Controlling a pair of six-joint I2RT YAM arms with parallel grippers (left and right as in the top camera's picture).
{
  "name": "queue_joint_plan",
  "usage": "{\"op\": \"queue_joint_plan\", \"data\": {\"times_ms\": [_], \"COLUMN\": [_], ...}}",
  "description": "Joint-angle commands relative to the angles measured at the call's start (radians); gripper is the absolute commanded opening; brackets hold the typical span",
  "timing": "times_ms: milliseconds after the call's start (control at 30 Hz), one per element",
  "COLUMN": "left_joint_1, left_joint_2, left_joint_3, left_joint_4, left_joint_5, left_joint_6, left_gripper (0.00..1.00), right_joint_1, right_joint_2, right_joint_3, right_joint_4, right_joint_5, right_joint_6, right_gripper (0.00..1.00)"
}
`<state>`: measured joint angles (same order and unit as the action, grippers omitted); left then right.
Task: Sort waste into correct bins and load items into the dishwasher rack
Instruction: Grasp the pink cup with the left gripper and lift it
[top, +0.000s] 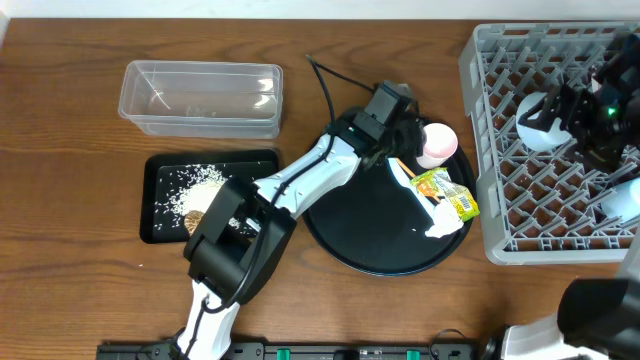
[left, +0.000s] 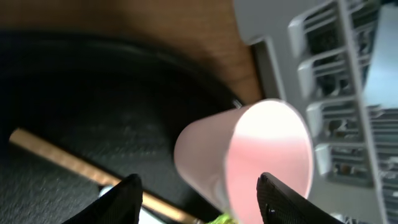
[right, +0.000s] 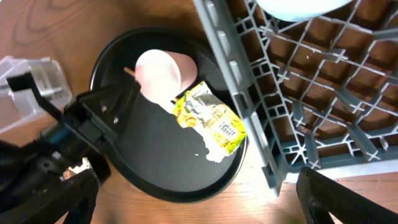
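Observation:
The small pink cup (top: 438, 143) (left: 249, 155) stands upright at the back right of a round black tray (top: 370, 235), mouth up. My left gripper (top: 410, 138) (left: 202, 199) is open just left of the cup; one fingertip (left: 127, 196) stands clear of it and the other overlaps its rim. The yellow-green wrapper (top: 448, 193) (right: 211, 117) lies on a white tissue (top: 441, 224). My right gripper (top: 585, 110) (right: 199, 205) hangs open and empty above the rack, beside the pale bowl (top: 537, 123).
A clear tub (top: 200, 95) stands at the back left, with a black rectangular tray (top: 165, 170) in front of it holding rice (top: 190, 185) and a brown lump (top: 197, 218). A wooden stick (left: 74, 163) lies on the round tray. A pale blue item (top: 622, 200) sits in the rack's right side.

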<state>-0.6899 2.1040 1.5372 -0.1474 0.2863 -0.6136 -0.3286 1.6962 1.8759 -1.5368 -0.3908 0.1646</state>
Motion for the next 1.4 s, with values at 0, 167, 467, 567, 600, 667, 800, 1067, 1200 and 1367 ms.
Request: {"op": "queue_joint_plan", "data": {"times_ms": [0,167,467,567,600,667,800,1067,1200,1367], "left_joint_1": [0.001,-0.01,-0.013,-0.011,-0.011,-0.012,-0.011,0.028,0.104,0.238], "left_joint_2": [0.0,0.023,0.063,0.063,0.063,0.063,0.041,-0.109,-0.221,-0.326], "left_joint_3": [0.02,0.02,0.02,0.02,0.02,0.02,0.02,0.02,0.02,0.02], "left_joint_4": [0.016,0.041,0.037,0.033,0.033,0.03,0.016,-0.12,-0.254,-0.321], "left_joint_5": [-0.011,-0.011,-0.011,-0.011,-0.011,-0.006,0.027,0.141,0.349,0.651], "left_joint_6": [-0.021,-0.021,-0.047,-0.047,-0.047,-0.047,-0.055,-0.071,-0.072,-0.081], "left_gripper": [0.6,0.61,0.54,0.36,0.29,0.13,0.06,0.06,0.06,0.06], "right_joint_1": [0.042,0.091,0.145,0.145,0.145,0.145,0.145,0.145,0.143,0.118], "right_joint_2": [-0.019,-0.019,-0.019,-0.019,-0.019,-0.019,-0.019,-0.019,-0.019,-0.019], "right_joint_3": [0.019,0.018,0.018,0.018,0.018,0.018,0.011,-0.068,-0.141,-0.24], "right_joint_4": [-0.001,-0.001,0.0,-0.001,-0.001,-0.002,-0.001,0.034,0.092,0.204], "right_joint_5": [0.025,0.027,0.039,0.058,0.063,0.074,0.094,0.087,-0.085,-0.507], "right_joint_6": [0.014,0.049,0.06,0.06,0.06,0.06,0.06,0.06,0.035,-0.016], "right_gripper": [0.97,0.96,0.96,0.96,0.97,0.97,0.98,0.99,0.99,0.99]}}
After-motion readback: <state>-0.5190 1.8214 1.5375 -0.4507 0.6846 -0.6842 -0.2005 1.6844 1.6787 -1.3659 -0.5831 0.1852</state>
